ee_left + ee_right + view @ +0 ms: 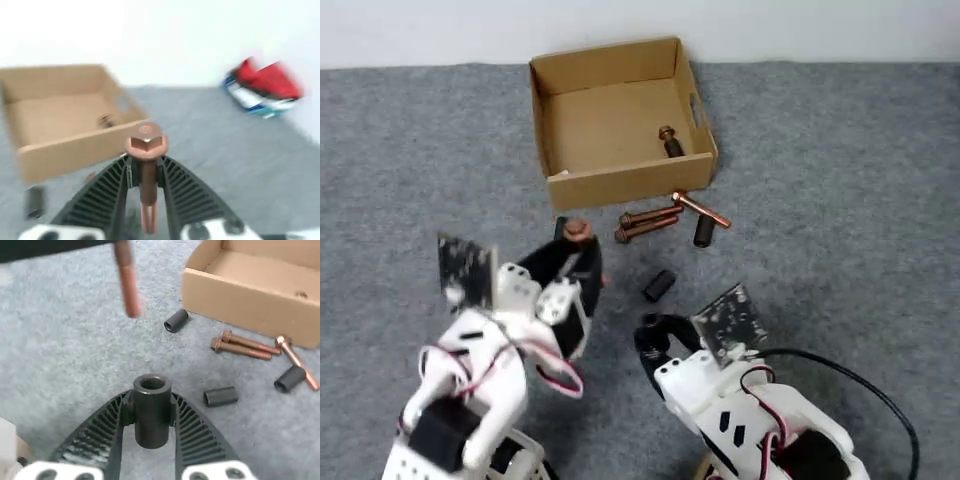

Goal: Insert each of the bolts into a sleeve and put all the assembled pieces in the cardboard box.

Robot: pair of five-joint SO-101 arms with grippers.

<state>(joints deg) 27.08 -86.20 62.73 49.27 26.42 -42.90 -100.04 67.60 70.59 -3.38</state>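
Overhead, we are seeing the left gripper holding a bolt head-up near the cardboard box, the right gripper beside it, its load hard to make out there. From the left wrist, the jaws are pinching the shank just under the head. From the right wrist, the right gripper is clamping a sleeve bore-up, the shank hanging off its bore, so we are risking the tip catching the rim and skewing either piece.
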